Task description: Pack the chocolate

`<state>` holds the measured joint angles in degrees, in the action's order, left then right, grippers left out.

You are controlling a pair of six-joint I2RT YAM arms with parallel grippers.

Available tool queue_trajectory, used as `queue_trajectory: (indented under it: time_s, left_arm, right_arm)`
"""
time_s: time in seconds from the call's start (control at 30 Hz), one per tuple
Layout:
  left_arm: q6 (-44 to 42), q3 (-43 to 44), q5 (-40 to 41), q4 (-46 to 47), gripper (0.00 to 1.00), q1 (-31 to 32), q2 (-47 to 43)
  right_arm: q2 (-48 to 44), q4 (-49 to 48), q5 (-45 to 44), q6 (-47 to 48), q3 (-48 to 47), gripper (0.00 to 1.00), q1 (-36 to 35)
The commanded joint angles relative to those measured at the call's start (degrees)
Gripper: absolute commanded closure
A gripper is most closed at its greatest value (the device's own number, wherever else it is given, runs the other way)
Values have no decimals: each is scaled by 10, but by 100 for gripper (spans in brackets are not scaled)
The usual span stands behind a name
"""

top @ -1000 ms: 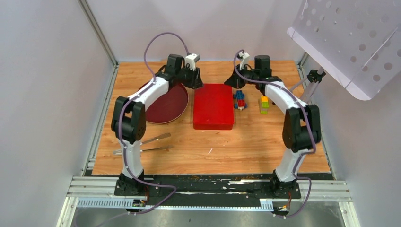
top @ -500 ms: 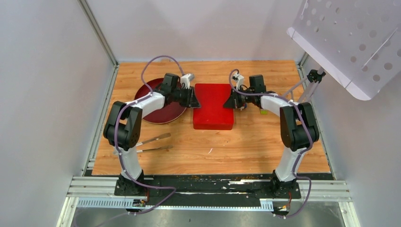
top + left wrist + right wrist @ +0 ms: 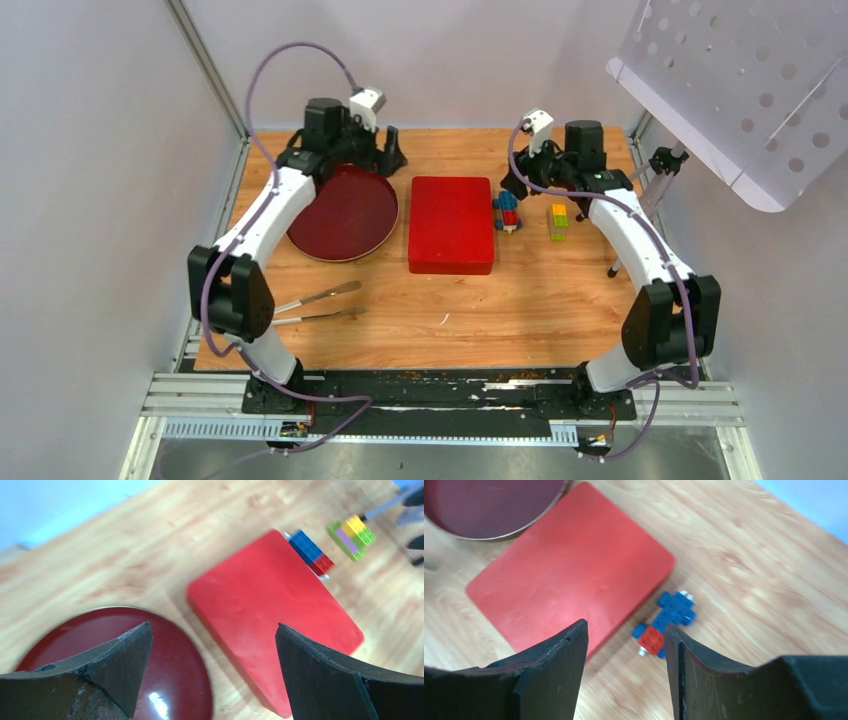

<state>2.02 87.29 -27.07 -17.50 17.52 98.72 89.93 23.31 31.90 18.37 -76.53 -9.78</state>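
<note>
No chocolate shows in any view. A closed red box (image 3: 451, 224) (image 3: 280, 610) (image 3: 569, 575) lies flat at the middle of the wooden table. My left gripper (image 3: 385, 150) (image 3: 213, 625) hangs wide open above the gap between the dark red plate (image 3: 345, 213) (image 3: 170, 680) and the box, holding nothing. My right gripper (image 3: 515, 180) (image 3: 625, 625) is open and empty, raised over the box's far right corner, beside a blue and red block cluster (image 3: 507, 211) (image 3: 669, 622).
A green and yellow block stack (image 3: 558, 221) (image 3: 351, 536) stands right of the blue cluster. Metal tongs (image 3: 315, 305) lie near the left arm's base. A white perforated panel (image 3: 740, 80) overhangs the far right corner. White walls close in both sides.
Half a second ago both grippers were in the air above the box's left and right edges. They have since lifted, drawn back toward the far edge, and opened wider. The box has not shifted.
</note>
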Motion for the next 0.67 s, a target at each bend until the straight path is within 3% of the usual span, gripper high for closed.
queue_trajectory:
  time_s: [0.0, 0.07, 0.13, 0.33, 0.63]
  left_arm:
    - [-32, 14, 100, -34, 0, -42, -58]
    - [-23, 8, 134, -39, 0, -49, -69]
    - [-27, -5, 161, -37, 0, -49, -79]
    - [-139, -8, 187, -71, 0, -52, -122]
    - [-51, -9, 214, -54, 0, -55, -128]
  right_arm:
    - [-46, 28, -148, -6, -10, 41, 8]
    - [-71, -2, -189, -47, 8, 34, 8]
    - [-85, -28, -222, -84, 28, 2, 7]
    - [-94, -12, -344, -92, -13, 0, 5]
    - [-107, -29, -344, -83, -56, 0, 6]
